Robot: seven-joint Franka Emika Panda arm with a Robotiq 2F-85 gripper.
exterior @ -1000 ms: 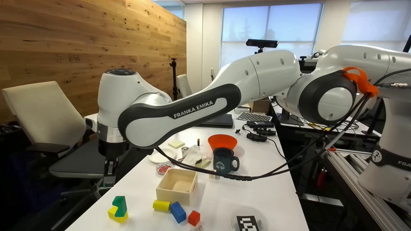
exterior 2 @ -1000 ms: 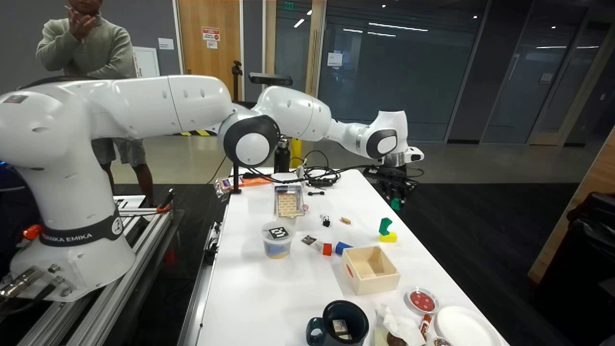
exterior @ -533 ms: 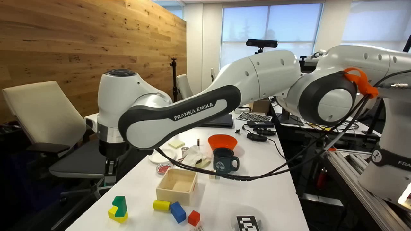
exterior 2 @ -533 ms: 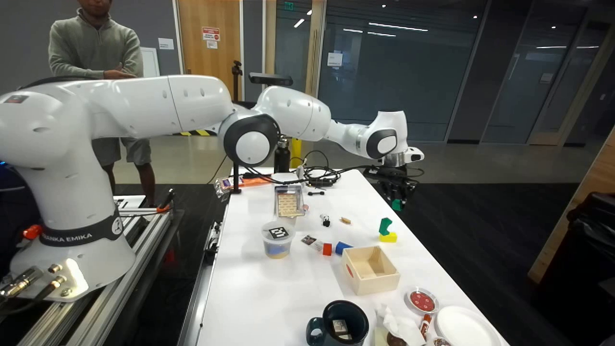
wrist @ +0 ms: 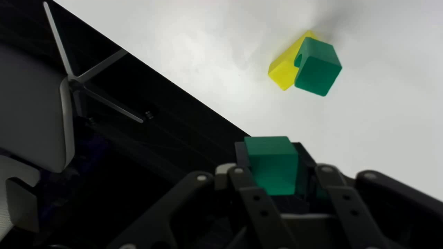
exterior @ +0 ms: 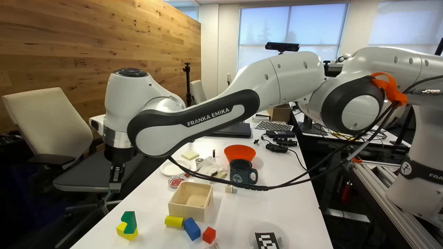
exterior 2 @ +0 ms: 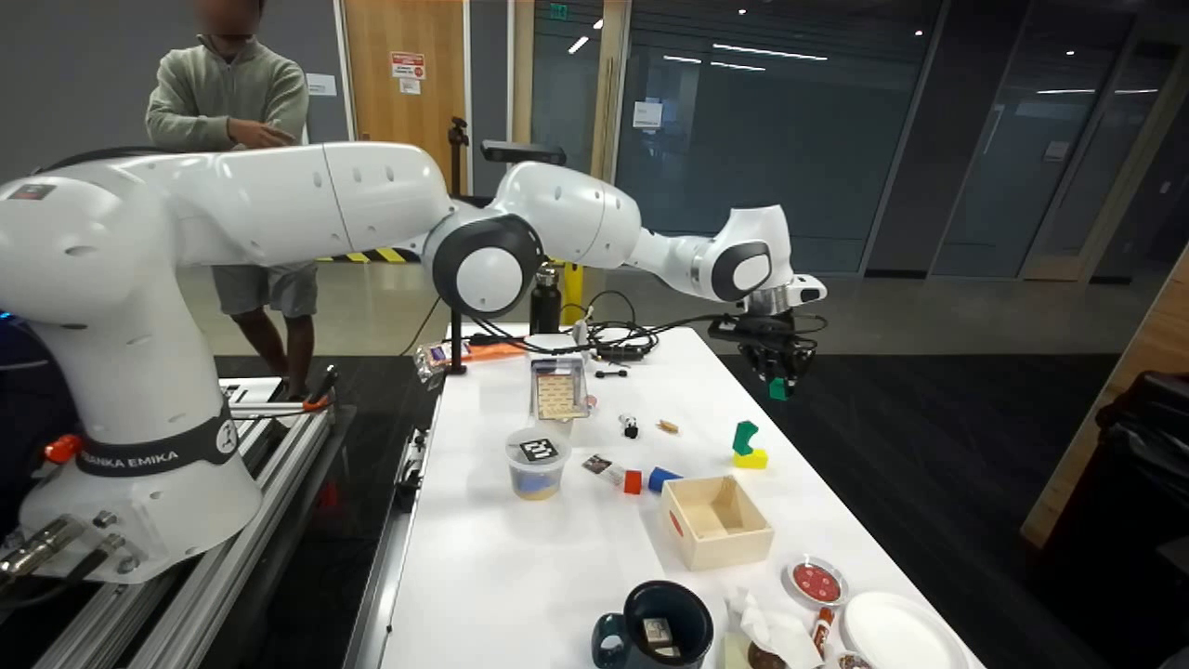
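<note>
"Near the long edge of the table [exterior: 277,207], what do you have in your gripper [wrist: 272,160]?"

"I am holding a green cube [wrist: 272,176]. One finger presses on each of two opposite sides, so the gripper is only as wide as the cube. In an exterior view I see it in the air, below the end of my arm [exterior 2: 585,218]."

"Which things are closest to it?"

"On the table, a notched green block [exterior: 129,221] rests on a yellow block [wrist: 282,72]. My cube is apart from both: in the wrist view, white table surface shows between."

"And what is farther from the gripper?"

"A wooden box [exterior: 187,210] stands on the table, and a yellow cylinder [exterior: 174,221] lies just beside it. After the cylinder come a blue block [exterior: 192,229] and then a red cube [exterior: 209,235], rather near one another. Whether the cylinder touches the box or the blue block, I am not able to tell."

"And past the box?"

"I see a dark mug [exterior: 238,178] with a handle, and an orange bowl [exterior: 239,152] near it."
</note>
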